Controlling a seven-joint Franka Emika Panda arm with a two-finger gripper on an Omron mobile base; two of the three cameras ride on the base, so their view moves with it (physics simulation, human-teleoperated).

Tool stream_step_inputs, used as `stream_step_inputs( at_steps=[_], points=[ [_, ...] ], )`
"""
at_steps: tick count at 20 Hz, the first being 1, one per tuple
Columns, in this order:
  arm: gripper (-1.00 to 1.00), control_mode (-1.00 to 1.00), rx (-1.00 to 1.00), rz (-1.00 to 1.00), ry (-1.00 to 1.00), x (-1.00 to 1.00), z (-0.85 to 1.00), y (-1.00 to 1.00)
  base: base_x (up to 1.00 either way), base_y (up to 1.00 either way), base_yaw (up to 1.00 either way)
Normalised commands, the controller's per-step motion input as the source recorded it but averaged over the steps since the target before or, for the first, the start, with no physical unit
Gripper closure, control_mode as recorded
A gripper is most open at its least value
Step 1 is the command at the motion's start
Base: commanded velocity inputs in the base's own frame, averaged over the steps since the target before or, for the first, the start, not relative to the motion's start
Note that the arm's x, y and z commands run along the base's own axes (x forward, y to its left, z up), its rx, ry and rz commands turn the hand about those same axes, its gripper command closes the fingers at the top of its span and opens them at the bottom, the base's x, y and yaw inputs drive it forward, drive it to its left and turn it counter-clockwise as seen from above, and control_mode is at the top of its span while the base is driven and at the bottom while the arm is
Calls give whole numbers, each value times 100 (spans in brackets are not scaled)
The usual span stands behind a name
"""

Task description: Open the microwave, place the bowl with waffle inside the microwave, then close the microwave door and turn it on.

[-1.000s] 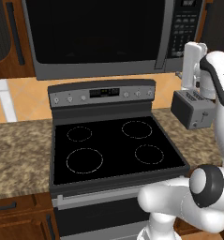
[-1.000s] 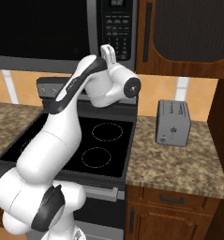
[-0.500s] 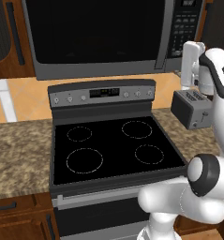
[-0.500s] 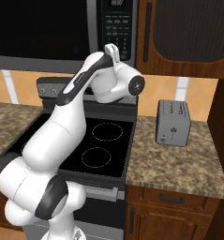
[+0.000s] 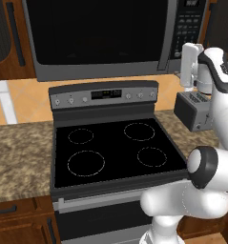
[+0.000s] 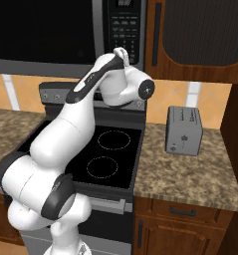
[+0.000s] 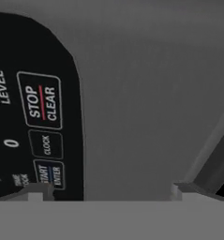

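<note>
The microwave (image 5: 101,38) hangs above the stove with its dark glass microwave door (image 5: 96,33) shut. Its keypad (image 6: 121,30) sits on the right side. My gripper (image 6: 121,52) is raised to the keypad's lower right corner, also seen as the white hand (image 5: 189,59) in front of the microwave's lower right part. In the hand view the gripper (image 7: 111,191) faces the keypad from very close, with the STOP/CLEAR button (image 7: 42,101) and START/ENTER button (image 7: 50,174) to its left. The jaws stand wide open with nothing between them. The bowl and the waffle are out of view.
A black glass stove (image 5: 115,147) with its control panel (image 5: 106,95) lies below the microwave. A small grey toaster (image 6: 184,130) stands on the granite counter (image 6: 190,172) to the right. Wooden cabinets (image 6: 195,35) flank the microwave.
The hand has edged a little closer to the keypad's lower corner while the arm's elbow shifted. The jaws have stayed open.
</note>
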Motion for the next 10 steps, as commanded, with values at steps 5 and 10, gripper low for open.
stream_step_inputs(
  at_steps=[5,10],
  points=[
    [-100,-100,0,1,0,34,-6,-1,0,0,0],
    [-100,-100,0,0,0,37,-10,-14,0,0,0]
  ],
)
